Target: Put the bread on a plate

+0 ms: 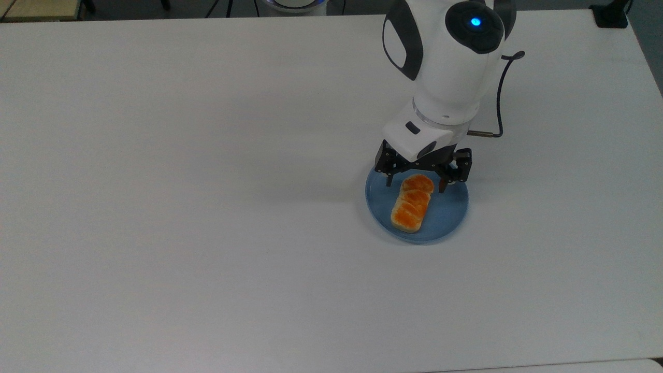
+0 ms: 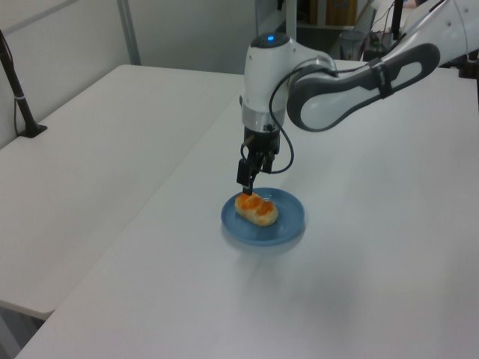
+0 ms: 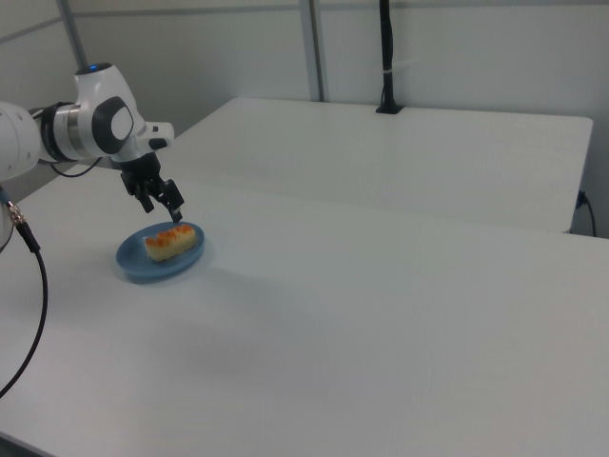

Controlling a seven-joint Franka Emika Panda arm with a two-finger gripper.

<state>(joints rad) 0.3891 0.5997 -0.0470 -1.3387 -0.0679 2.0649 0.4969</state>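
The bread [image 1: 411,203] lay flat on the plate [image 1: 450,210], its orange-brown segmented top upward and its pale sides showing along the edge; in the top view it ran lengthwise from the plate's far part down toward the near rim, sitting about the middle of the plate and wholly inside the rim; in the left view the bread [image 2: 257,209] lay across the plate [image 2: 288,224] toward the left view's left side; in the right view the bread [image 3: 170,241] rested on the plate [image 3: 133,266] with blue showing around it.

The gripper [image 1: 417,182] hung above the far end of the bread with its 2 fingers spread wide, holding nothing; in the top view 1 dark fingertip stood on either side of the bread's far end, each clear of it; in the left view the gripper [image 2: 246,179] pointed downward just over the loaf without touching it; in the right view the gripper [image 3: 161,198] was above and slightly behind the plate, tilted, with a gap between its tips and the bread.

The plate sat on the white table [image 1: 207,207]; a black cable [image 1: 498,93] looped beside the arm's [image 1: 445,57] wrist in the top view.
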